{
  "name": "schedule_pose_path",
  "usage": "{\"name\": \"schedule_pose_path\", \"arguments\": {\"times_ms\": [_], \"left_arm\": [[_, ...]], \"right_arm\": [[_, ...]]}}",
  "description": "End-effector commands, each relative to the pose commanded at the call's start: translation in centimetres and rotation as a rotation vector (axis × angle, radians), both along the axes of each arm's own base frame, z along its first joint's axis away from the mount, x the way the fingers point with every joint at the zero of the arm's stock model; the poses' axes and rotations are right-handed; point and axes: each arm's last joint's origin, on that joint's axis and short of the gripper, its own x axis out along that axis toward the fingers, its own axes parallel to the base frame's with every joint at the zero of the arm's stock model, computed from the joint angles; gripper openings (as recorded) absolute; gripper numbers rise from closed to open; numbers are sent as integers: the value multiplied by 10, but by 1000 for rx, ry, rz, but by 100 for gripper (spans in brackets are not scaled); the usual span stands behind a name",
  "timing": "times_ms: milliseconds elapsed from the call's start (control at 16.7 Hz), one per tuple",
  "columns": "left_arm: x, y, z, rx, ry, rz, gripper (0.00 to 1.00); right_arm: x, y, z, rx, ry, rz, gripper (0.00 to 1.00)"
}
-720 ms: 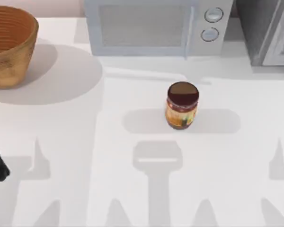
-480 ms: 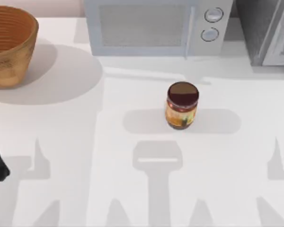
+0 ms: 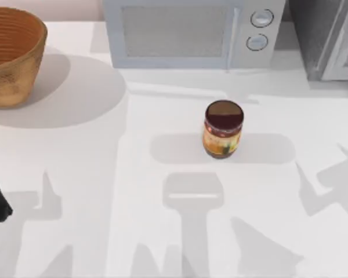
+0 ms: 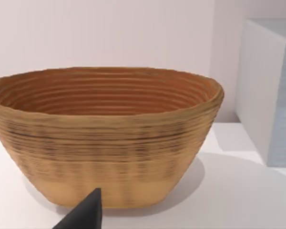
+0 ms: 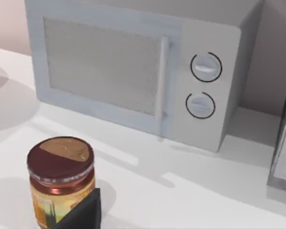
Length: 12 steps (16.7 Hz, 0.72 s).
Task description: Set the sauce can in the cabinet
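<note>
Table (image 3: 104, 174), cabinet (image 3: 327, 40) prob. cut off

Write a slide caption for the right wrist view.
Sauce can standing upright on the white table before the closed microwave, right tool's fingertip beside it.
</note>
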Motion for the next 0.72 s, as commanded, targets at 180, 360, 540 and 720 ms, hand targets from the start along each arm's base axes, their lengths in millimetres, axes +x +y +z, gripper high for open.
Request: {"name": "schedule_pose_path", "arguments": {"times_ms": [180, 360, 540, 720], "left_arm": [[0, 0, 0, 0, 0, 0, 100], [0, 0, 0, 0, 0, 0, 100], [0, 0, 0, 0, 0, 0, 100], [0, 0, 0, 0, 0, 0, 100]], "right_arm": [[36, 10, 16, -28, 51, 200, 100], [85, 22, 17, -45, 93, 408, 100], [138, 33, 0, -47, 118, 610, 100], [187, 43, -37, -31, 122, 789, 100]]}}
